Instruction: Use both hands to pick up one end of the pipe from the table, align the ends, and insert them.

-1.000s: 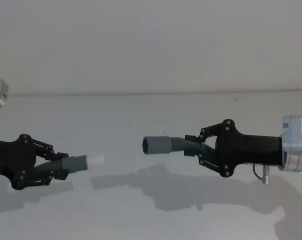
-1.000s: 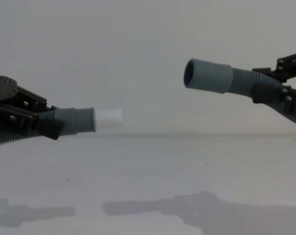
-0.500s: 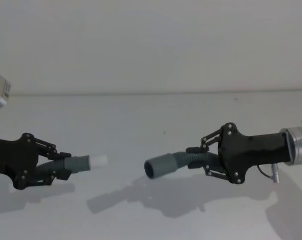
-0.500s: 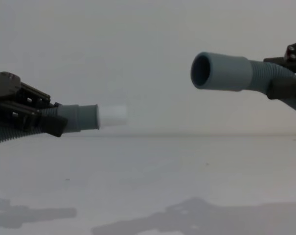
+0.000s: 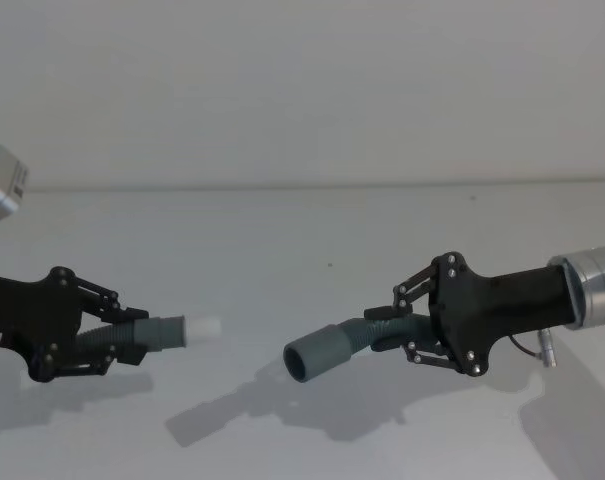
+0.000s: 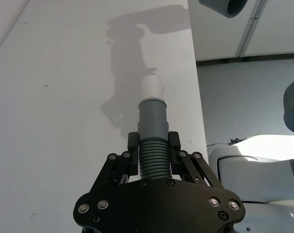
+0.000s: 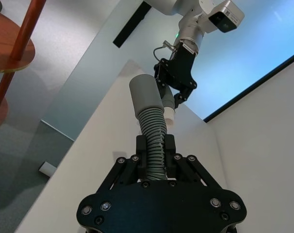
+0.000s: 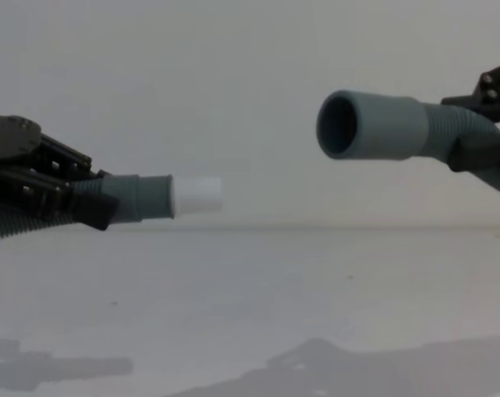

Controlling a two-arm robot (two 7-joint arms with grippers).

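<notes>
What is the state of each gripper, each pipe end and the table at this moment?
left gripper: shut on white-tipped pipe
right gripper: shut on socket pipe
white-tipped end: in the air, not inserted, apart from the socket
socket end: in the air, mouth open, turned toward the white tip
table: beneath both ends, touching neither

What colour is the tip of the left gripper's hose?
White: the narrow tip of the grey corrugated hose, clearest in the chest view.

My right black linkage gripper (image 5: 382,331) has tilted its socket-ended grey corrugated hose (image 5: 322,353) downward; my left gripper (image 5: 130,336) edged its white-tipped grey hose (image 5: 166,331) closer.
</notes>
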